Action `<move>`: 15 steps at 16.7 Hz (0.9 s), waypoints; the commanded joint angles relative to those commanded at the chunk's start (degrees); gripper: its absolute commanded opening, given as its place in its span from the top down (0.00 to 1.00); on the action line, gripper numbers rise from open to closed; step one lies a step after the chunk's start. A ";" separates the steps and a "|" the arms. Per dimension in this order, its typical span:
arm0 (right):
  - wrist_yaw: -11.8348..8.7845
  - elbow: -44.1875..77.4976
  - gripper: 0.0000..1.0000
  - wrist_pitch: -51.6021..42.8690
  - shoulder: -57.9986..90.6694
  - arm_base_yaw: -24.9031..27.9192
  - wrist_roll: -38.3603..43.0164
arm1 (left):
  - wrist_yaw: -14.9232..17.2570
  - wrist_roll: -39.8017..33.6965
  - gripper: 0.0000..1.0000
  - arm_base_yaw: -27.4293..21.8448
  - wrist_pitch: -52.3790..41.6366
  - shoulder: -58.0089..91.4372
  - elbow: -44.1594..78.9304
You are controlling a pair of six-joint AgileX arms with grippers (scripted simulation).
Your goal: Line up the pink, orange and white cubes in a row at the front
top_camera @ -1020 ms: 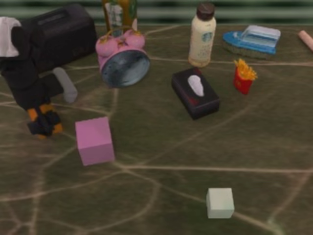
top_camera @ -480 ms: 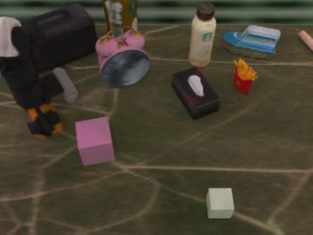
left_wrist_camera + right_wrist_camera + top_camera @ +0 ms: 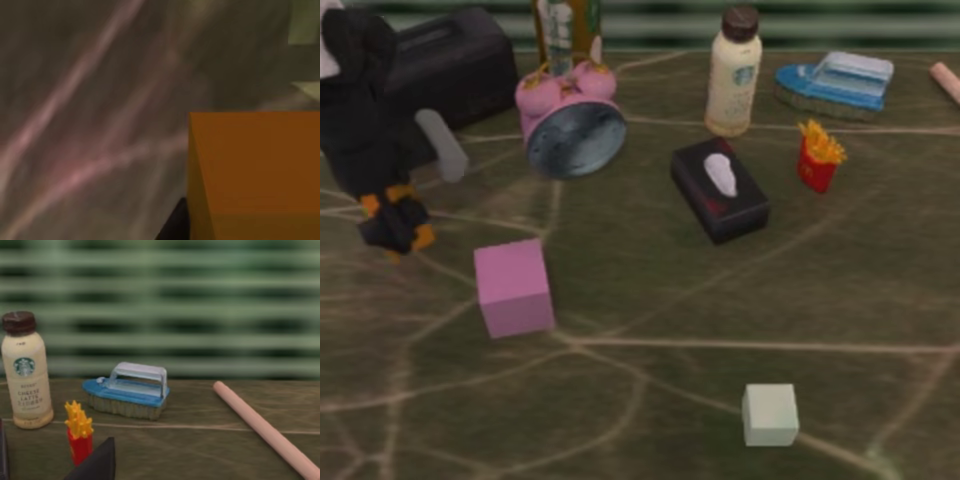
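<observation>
A rendered tabletop test scene rather than any real room; the table [image 3: 720,300] is a dark green-brown surface crossed by pale crack-like lines, and behind its far edge runs a wall of blurred green horizontal stripes [image 3: 200,305]; household odds and ends stand scattered along the far side with no order to them: a pink alarm clock [image 3: 570,120], a cream coffee bottle [image 3: 733,75], a blue scrubbing brush [image 3: 840,80], a red carton of fries [image 3: 818,158], a black tissue box [image 3: 720,190]; plain coloured cubes lie nearer.
</observation>
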 joint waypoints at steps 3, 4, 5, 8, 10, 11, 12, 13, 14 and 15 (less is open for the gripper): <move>0.00 0.00 0.00 0.00 0.00 0.00 0.00 | -0.05 -0.11 1.00 0.35 -4.27 -2.16 2.55; 0.00 0.00 0.00 0.00 0.00 0.00 0.00 | -0.05 -0.12 1.00 0.37 -4.50 -2.34 2.73; 0.00 0.00 0.00 0.00 0.00 0.00 0.00 | -0.05 -0.12 1.00 0.37 -4.50 -2.34 2.73; 0.00 0.00 0.00 0.00 0.00 0.00 0.00 | -0.07 -0.05 1.00 -0.07 -4.33 -2.15 2.58; 0.00 0.00 0.00 0.00 0.00 0.00 0.00 | -0.09 -0.69 1.00 -2.07 -4.32 -2.50 2.28; 0.00 0.00 0.00 0.00 0.00 0.00 0.00 | -0.10 -1.33 1.00 -3.96 -4.29 -2.85 1.95; 0.00 0.00 0.00 0.00 0.00 0.00 0.00 | -0.12 -2.21 1.00 -6.41 -4.27 -3.31 1.50; 0.00 0.00 0.00 0.00 0.00 0.00 0.00 | -0.13 -3.28 1.00 -9.27 -4.24 -3.87 0.92; 0.00 0.00 0.00 0.00 0.00 0.00 0.00 | -0.13 -4.52 1.00 -12.59 -4.20 -4.53 0.20; 0.00 0.00 0.00 0.00 0.00 0.00 0.00 | -0.12 -5.87 1.00 -16.33 -4.17 -5.25 -0.66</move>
